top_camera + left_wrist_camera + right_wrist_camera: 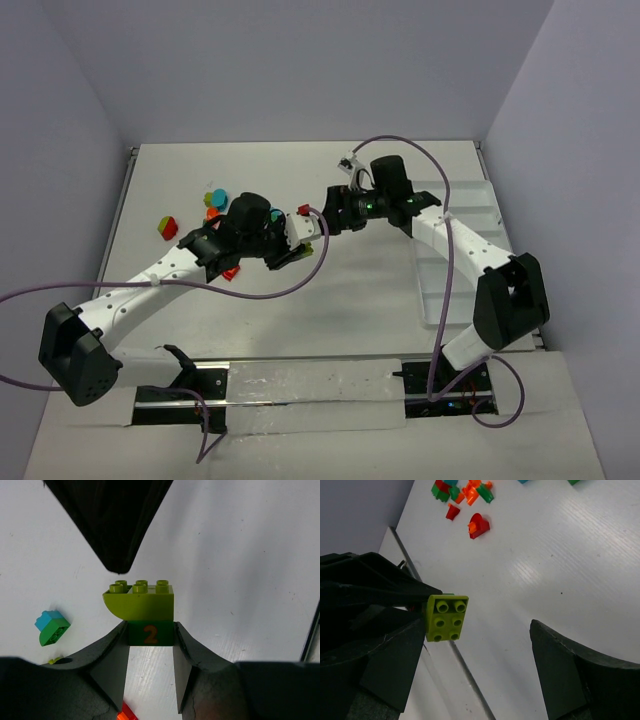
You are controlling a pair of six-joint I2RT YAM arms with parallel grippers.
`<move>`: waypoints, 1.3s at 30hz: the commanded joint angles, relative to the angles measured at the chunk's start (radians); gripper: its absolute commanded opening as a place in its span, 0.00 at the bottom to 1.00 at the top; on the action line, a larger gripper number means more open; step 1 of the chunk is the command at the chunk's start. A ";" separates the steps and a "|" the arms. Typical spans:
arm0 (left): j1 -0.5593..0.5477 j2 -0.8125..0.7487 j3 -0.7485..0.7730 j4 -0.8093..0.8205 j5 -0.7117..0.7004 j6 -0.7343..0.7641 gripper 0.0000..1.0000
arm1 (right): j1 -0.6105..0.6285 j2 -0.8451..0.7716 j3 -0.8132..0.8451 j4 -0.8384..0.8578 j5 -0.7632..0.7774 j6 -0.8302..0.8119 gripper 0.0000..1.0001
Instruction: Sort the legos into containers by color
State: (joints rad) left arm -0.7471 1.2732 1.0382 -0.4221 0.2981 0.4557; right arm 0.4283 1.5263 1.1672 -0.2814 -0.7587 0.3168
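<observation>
My left gripper [150,630] is shut on a dark green brick [150,634] marked with an orange 2. A lime green curved brick [142,602] is stuck on top of it. Both hang above the table. My right gripper [477,627] stands wide open around that stack. The lime brick [446,617] sits close to its left finger [395,655], far from the other. In the top view the left gripper [298,240] and right gripper [330,212] meet mid-table. The white divided tray [465,215] lies to the right.
Several loose legos [215,205] lie at the back left, with a red and lime one [167,228] further left. A teal and green brick [51,627] rests left of my left gripper, and a red and orange one [127,714] beneath it. Purple cables loop over both arms.
</observation>
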 commanded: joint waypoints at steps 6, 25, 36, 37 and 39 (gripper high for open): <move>-0.016 -0.010 -0.010 0.056 -0.041 0.013 0.00 | 0.070 0.082 0.089 0.001 -0.154 0.012 0.88; -0.020 -0.036 -0.052 0.087 -0.055 0.003 0.00 | 0.084 0.204 0.113 0.098 -0.396 0.133 0.36; 0.013 -0.064 -0.113 0.114 -0.057 -0.028 0.00 | -0.086 0.170 0.051 0.231 -0.474 0.265 0.00; 0.029 -0.069 -0.121 0.119 -0.047 -0.040 0.00 | -0.128 0.160 0.043 0.241 -0.480 0.276 0.00; 0.054 -0.079 -0.134 0.124 -0.030 -0.054 0.00 | -0.208 0.136 0.026 0.275 -0.482 0.300 0.00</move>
State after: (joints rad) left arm -0.7363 1.2199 0.9332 -0.3043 0.2409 0.4445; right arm 0.3608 1.7382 1.2165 -0.1226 -1.1698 0.5413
